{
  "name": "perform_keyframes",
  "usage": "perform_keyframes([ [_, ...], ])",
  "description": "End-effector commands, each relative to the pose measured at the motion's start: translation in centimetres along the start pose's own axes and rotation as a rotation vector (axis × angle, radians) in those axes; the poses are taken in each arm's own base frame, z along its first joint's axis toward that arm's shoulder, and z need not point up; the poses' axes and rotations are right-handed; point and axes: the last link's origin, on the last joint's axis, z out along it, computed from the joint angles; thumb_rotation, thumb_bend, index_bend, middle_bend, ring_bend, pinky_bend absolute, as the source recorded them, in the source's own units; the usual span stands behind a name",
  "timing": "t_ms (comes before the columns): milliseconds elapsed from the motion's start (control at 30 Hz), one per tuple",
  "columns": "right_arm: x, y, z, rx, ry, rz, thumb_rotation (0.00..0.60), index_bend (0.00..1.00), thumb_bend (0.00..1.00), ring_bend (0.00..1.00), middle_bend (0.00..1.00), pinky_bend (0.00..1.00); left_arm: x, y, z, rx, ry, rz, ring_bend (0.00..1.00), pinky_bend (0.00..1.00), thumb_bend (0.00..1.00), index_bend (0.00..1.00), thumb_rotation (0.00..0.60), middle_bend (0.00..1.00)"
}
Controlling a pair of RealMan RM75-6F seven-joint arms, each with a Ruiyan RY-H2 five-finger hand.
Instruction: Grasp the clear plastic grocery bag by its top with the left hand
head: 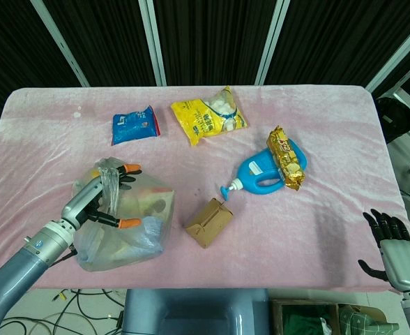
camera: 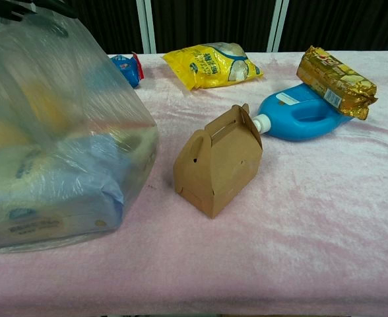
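Both hands differ: left hand (head: 99,200) reaches over the gathered top of the clear plastic grocery bag (head: 139,227), fingers spread, not yet closed; right hand (head: 392,241) idles, spread, well apart.

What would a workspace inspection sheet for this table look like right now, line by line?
Surface: pink cloth-covered table, wrinkled, no spills seen.
Job's things: clear plastic grocery bag full, near front left edge.
Clutter: brown paper box; blue detergent bottle lying down, gold snack pack resting on it; yellow snack bag; blue packet.
Hands: left hand at the bag's gathered top, fingers around it, firm grip not confirmed; right hand open, off the table's right corner.
Cables: loose wires on floor below the front edge.
Surroundings: dark panelled backdrop.
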Motion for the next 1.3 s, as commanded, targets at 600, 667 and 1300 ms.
perform_keyframes([
  [600,0.0,0.1,0.0,-0.002,-0.014,0.001,0.6,0.0,0.17,0.0,0.0,0.03,-4.4,1.6,2.6,-0.196,-0.104,-0.44,0.31,0.38,0.0,0.21,0.6,0.32],
  [667,0.0,0.1,0.0,-0.001,-0.016,0.001,0.6,0.0,0.18,0.0,0.0,0.03,-4.5,1.8,2.7,-0.197,-0.092,-0.506,0.35,0.42,0.0,0.25,0.6,0.38],
  [1300,0.0,0.2,0.0,-0.007,-0.029,-0.001,0.6,0.0,0.18,0.0,0.0,0.03,-3.7,2.2,2.5,-0.246,0.019,-0.594,0.95,0.88,0.21,0.79,0.6,1.0],
])
